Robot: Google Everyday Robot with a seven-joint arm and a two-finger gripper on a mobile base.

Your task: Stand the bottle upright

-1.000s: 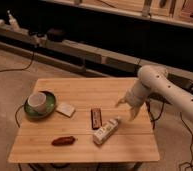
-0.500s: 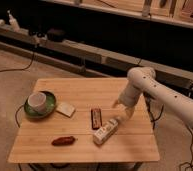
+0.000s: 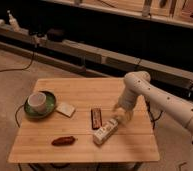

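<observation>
The pale whitish bottle (image 3: 105, 132) lies on its side on the wooden table (image 3: 85, 90), right of centre near the front, next to the dark bar (image 3: 96, 118). My gripper (image 3: 118, 116) hangs from the white arm (image 3: 155, 97) that comes in from the right. It is low over the table, just above and right of the bottle's upper end, close to touching it.
A green plate with a white bowl (image 3: 39, 102) sits at the table's left, a pale square (image 3: 66, 109) beside it. A reddish-brown sausage-shaped thing (image 3: 63, 141) lies near the front edge. Shelving and cables run along the back wall.
The arm has moved mostly straight down, bringing the gripper from higher above the bottle's upper end to just over it. The bottle has not moved.
</observation>
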